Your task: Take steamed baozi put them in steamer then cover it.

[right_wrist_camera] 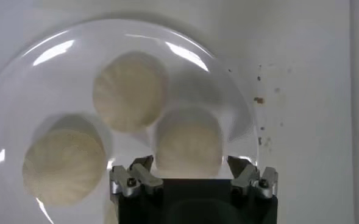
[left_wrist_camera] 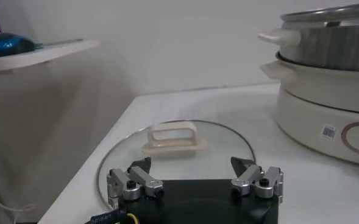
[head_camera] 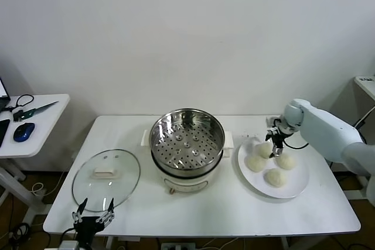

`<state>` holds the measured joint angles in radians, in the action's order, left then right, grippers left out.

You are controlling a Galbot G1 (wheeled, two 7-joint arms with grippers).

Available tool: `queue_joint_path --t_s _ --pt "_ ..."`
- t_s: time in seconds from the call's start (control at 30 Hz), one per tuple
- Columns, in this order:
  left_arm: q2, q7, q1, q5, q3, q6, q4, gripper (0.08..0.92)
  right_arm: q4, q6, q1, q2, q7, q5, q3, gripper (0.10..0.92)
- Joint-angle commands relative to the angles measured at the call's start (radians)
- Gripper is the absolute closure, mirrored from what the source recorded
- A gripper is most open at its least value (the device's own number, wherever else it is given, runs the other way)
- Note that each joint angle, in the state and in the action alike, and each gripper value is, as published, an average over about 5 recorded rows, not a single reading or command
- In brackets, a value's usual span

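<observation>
The steamed baozi (head_camera: 265, 149) nearest the back edge of the white plate (head_camera: 300, 188) sat between the two fingers of the right gripper (right_wrist_camera: 192, 175), which were apart on either side of it and not yet tight on it. The soft bun could be squashed if it was squeezed too hard, or dropped if held too lightly. The plate lay near the table's right edge, beside the empty steamer (head_camera: 187, 143). The left gripper (left_wrist_camera: 195, 181) was open near the cover (left_wrist_camera: 176, 152) at the front left corner.
</observation>
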<state>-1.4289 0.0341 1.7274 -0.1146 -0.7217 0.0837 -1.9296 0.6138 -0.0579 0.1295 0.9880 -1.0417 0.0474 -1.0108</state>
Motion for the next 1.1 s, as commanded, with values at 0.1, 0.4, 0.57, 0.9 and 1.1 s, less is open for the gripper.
queue_joint_path --t_s 0.1,0.4,0.57,0.9,1.1 --pt "0.001 -0.001 0.000 0.000 -0.001 0.001 0.002 0.177 -0.013 0.005 0.000 0.010 0.003 -0.013 0.018 0.362" --pt "-0.006 -0.002 0.009 0.006 0.000 0.005 -0.015 0.177 0.226 0.095 0.383 -0.058 -0.037 0.185 -0.267 0.399" --pt "-0.005 -0.002 0.016 0.008 -0.001 0.005 -0.027 0.177 0.379 0.260 0.734 0.002 -0.102 0.329 -0.488 0.401" --pt "0.002 -0.002 0.024 0.007 -0.011 0.007 -0.041 0.177 0.659 0.573 0.889 0.247 -0.046 0.225 -0.521 0.399" --pt "0.003 -0.001 0.022 0.004 -0.021 0.007 -0.049 0.177 0.599 0.695 0.690 0.325 0.029 -0.033 -0.463 0.402"
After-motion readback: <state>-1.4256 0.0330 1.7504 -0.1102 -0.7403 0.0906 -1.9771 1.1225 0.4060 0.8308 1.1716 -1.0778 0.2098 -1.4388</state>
